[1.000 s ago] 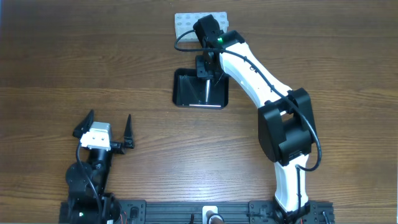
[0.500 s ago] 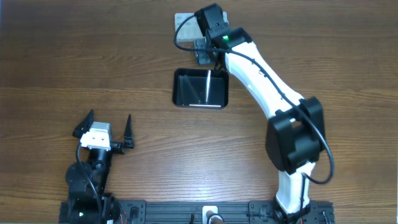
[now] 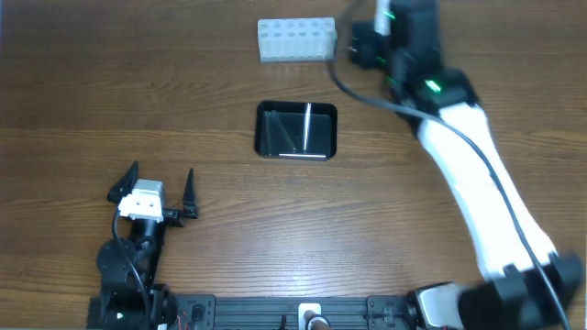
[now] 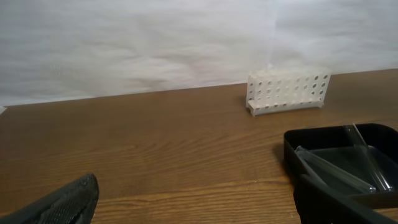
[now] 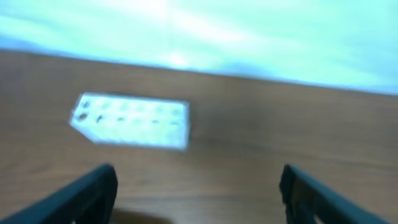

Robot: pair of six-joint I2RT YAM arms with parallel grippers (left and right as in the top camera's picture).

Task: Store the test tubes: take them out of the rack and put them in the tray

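The white test tube rack stands at the far middle of the table, also in the left wrist view and the right wrist view. The black tray lies in front of it with clear tubes inside; the tray and its tubes show from the left wrist. My right gripper hangs raised to the right of the rack, open with nothing between its fingers. My left gripper rests open near the left base, far from the tray.
The wooden table has free room on the left and in front of the tray. A pale wall rises behind the table's far edge.
My right arm has lifted from over the tray and swung up and to the right, past the rack. A tube now lies in the tray. The left arm has kept still.
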